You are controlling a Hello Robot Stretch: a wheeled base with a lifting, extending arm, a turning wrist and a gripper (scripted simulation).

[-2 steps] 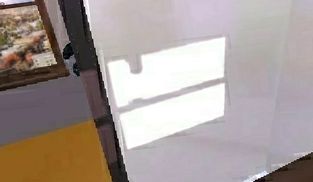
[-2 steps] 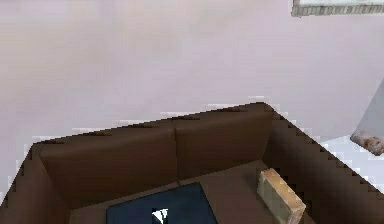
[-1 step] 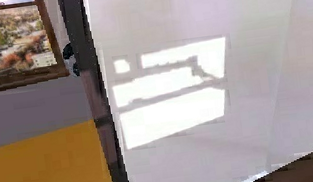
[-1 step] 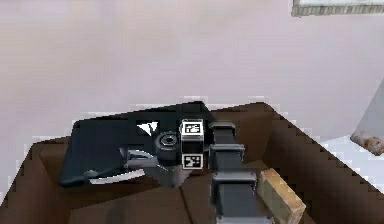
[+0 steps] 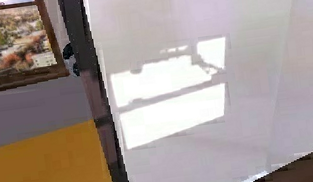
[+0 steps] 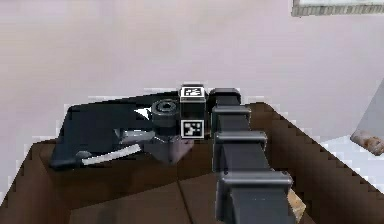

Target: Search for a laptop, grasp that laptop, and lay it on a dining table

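The dark laptop [image 6: 95,128] is over the brown sofa [image 6: 60,195] at the gripper [image 6: 135,133], reaching left of it. Its long axis runs roughly left-right. I cannot tell whether the gripper holds it.

The arm [image 6: 243,160] is a dark, blocky bar. Two white squares [image 6: 192,92] with black marks sit by the dark gripper [image 6: 115,146].

Black laptop [image 6: 95,125] perhaps, dark brown sofa [image 6: 335,170]

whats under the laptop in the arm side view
A dark brown sofa shows below and around the laptop. The patch directly beneath it is covered, and I cannot tell whether the gripper holds it.
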